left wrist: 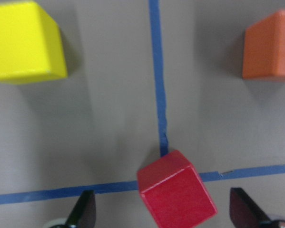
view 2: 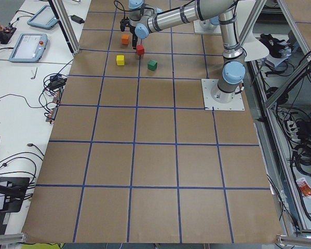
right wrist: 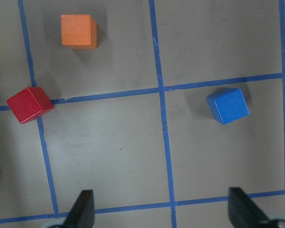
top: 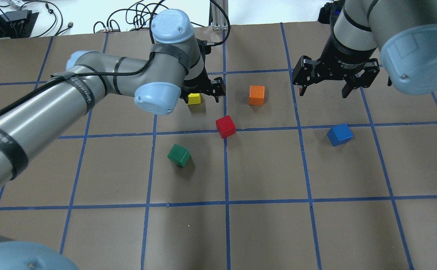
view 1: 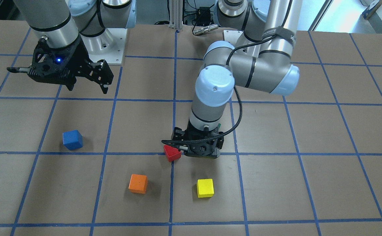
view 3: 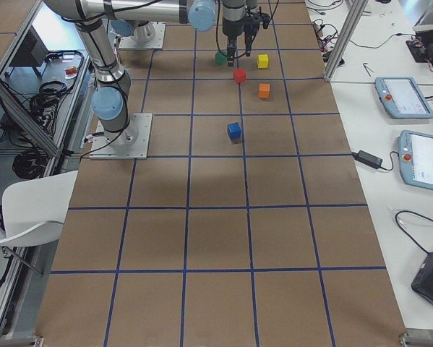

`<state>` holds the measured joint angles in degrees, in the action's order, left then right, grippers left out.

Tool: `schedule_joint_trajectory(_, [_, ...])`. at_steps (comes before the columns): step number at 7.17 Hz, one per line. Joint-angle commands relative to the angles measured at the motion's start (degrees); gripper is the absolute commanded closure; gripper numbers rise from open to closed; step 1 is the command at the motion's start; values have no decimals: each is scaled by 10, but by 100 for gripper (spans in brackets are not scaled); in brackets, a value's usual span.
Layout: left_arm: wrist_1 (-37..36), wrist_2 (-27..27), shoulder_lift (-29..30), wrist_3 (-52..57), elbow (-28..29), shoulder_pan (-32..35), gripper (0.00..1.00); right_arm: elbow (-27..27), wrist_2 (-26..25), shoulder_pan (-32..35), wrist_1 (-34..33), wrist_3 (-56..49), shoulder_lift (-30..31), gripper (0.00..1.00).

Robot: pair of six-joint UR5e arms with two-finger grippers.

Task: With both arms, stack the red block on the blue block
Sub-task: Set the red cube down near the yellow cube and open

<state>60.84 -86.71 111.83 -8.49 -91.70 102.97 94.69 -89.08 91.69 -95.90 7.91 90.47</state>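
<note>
The red block [view 1: 172, 153] lies on a blue tape crossing near the table's middle; it also shows in the overhead view [top: 225, 126]. My left gripper [top: 203, 90] hangs open above it. In the left wrist view the red block [left wrist: 176, 194] sits between the two fingers [left wrist: 83, 209], untouched. The blue block [top: 339, 134] lies apart on the robot's right side and also shows in the front view [view 1: 72, 139]. My right gripper [top: 323, 92] is open and empty, raised above the table beyond the blue block. The right wrist view shows the blue block [right wrist: 228, 105] and the red block [right wrist: 29, 104].
An orange block [top: 256, 95] and a yellow block [top: 194, 98] lie just beyond the red block. A green block [top: 179, 155] lies on its near left. The brown table [top: 263, 232] carries a blue tape grid.
</note>
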Motion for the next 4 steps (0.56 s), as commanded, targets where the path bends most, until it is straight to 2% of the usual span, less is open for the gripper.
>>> schedule_joint_trajectory(1, [130,-17,-82,120,-6,-70,0,8,3,1,-4,2,-29,0])
schedule_joint_trajectory(2, [166,-28,-115,158,-3,-110,0,8,4,8,-16,4,-62,0])
schedule_joint_trajectory(4, [249,-28,-183,156,27,-114,0,7,67,49,-138,86,-110,0])
